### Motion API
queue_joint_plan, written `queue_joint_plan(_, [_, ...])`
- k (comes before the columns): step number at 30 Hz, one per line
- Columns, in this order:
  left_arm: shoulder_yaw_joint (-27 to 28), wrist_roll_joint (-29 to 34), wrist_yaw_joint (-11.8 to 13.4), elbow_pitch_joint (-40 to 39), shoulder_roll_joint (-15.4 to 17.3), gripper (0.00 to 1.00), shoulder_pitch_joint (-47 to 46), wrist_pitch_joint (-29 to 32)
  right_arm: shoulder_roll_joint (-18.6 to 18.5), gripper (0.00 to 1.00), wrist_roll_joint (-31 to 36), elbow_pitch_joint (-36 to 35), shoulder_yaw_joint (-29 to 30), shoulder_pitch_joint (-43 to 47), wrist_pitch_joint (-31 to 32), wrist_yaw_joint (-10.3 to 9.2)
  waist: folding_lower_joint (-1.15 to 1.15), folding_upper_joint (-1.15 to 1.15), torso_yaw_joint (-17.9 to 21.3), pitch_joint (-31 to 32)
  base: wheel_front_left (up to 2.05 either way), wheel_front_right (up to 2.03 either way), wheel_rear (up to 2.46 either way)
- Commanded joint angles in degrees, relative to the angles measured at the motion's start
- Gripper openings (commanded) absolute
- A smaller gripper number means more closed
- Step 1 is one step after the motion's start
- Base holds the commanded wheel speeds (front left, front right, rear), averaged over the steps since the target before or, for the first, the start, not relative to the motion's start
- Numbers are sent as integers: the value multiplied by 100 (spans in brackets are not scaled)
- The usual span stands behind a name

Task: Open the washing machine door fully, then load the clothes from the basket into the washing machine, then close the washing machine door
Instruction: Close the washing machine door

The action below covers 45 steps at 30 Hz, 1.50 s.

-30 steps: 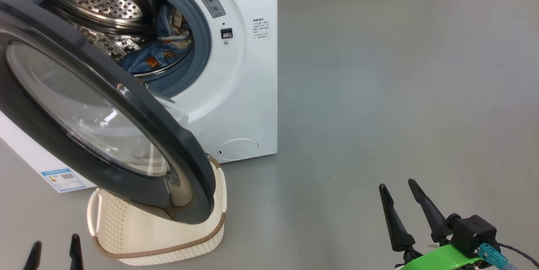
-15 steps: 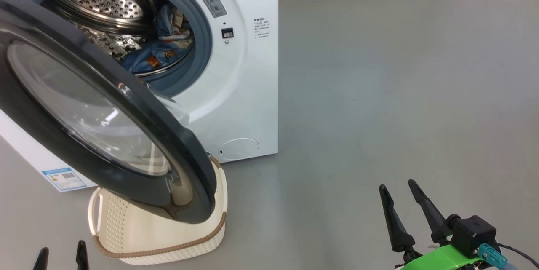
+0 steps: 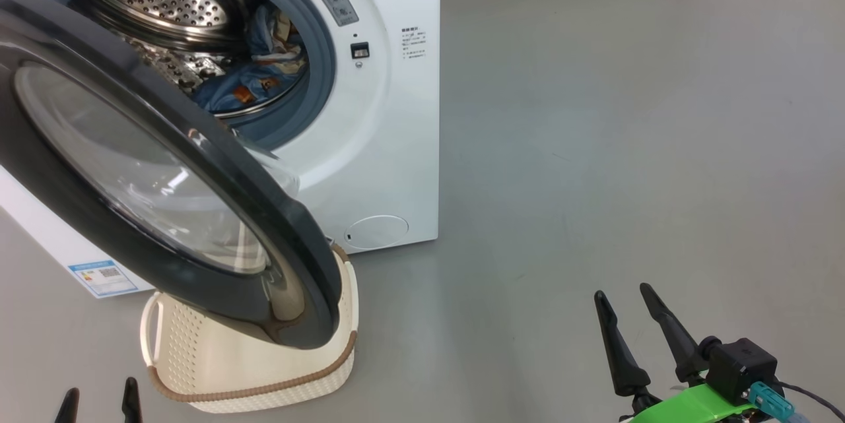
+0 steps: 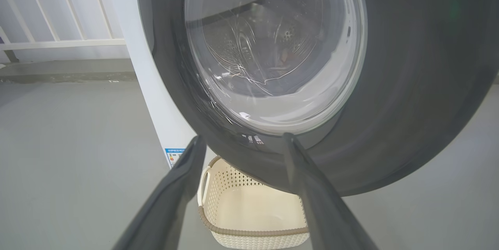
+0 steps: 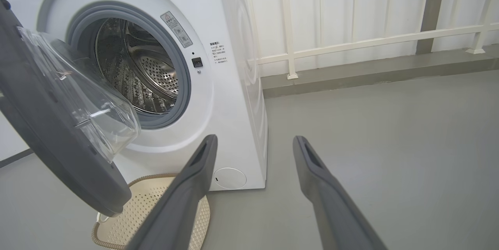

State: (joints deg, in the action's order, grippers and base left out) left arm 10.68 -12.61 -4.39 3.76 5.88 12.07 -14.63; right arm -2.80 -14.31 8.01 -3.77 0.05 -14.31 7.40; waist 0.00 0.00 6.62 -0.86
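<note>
Washing machine sits far left on grey floor, front facing the robot. Washing machine door is hinged on the left and stands partway open, swung out toward the near side. Its black rim and clear glass bowl cover the left part of the opening. The door's lower edge hangs over the basket. The basket sits on the floor just in front of the machine, below the opening and beside the round cap; the part of its bottom that shows in the left wrist view is plain cream plastic. Clothes, blue with orange-brown print, lie inside the steel drum at its lower right, behind the grey gasket. Blue label is low on the machine front, left of the basket. Left gripper is at near left, just left of the basket and not touching it. Its fingers are spread with nothing between them, and in its wrist view they point at the door's lower rim. Right gripper is at near right over bare floor, well apart from the machine, fingers spread wide and gripping nothing. White railing runs along the far wall to the right of the machine.
</note>
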Motion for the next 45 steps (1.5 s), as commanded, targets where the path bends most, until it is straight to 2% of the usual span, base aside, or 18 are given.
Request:
queue_joint_plan(1, [222, 61, -22, -134, 49, 100, -202, -37, -8, 100, -46, -121, -139, -118, -69, 9, 0, 0, -3, -1, 0, 0, 0])
queue_joint_plan(2, [231, 75, -27, -136, 42, 100, -205, -37, -8, 92, -46, -115, -142, -117, -69, 9, 0, 0, -5, -2, 0, 0, 0])
queue_joint_plan(3, [240, 89, -32, -136, 36, 100, -208, -37, -8, 44, -32, -104, -150, -119, -69, 9, 0, 0, -8, -4, 0, 0, 0])
queue_joint_plan(4, [248, 100, -38, -137, 29, 100, -211, -37, -8, 0, -29, -95, -152, -120, -69, 9, 0, 0, -11, -5, 0, 0, 0])
queue_joint_plan(9, [312, 134, -76, -136, -12, 100, -231, -37, -8, 0, -150, -305, -147, -218, -69, 9, 0, 0, -12, -19, 0, 0, 0])
queue_joint_plan(18, [371, 155, -145, -150, -62, 100, -280, -37, -8, 0, -193, -1565, -560, -751, -69, 9, 0, 0, -35, -7, 0, 0, 0])
queue_joint_plan(23, [348, 164, -178, -128, -99, 100, -308, -37, -8, 0, -154, -2185, -1127, -1224, -69, 9, 0, 0, -114, 22, 0, 0, 0])
queue_joint_plan(29, [283, 186, -215, -103, -135, 100, -371, -37, -8, 0, -268, -2579, -2159, -1725, -69, 9, 0, 0, -284, 48, 0, 0, 0])
queue_joint_plan(33, [227, 190, -237, -70, -160, 100, -406, -37, -109, 0, -545, -2473, -3155, -2010, -16, 9, 0, 0, -422, 28, 0, 0, 0])
queue_joint_plan(38, [120, 183, -262, -55, -190, 100, -502, -37, -255, 0, -1077, -1826, -4139, -2206, 180, 9, 0, 0, -647, -110, 0, 0, 0])
queue_joint_plan(45, [-34, 164, -284, -57, -215, 100, -702, -37, -236, 0, -1388, -750, -4618, -2285, 181, 9, 0, 0, -969, -388, 0, 0, 0])
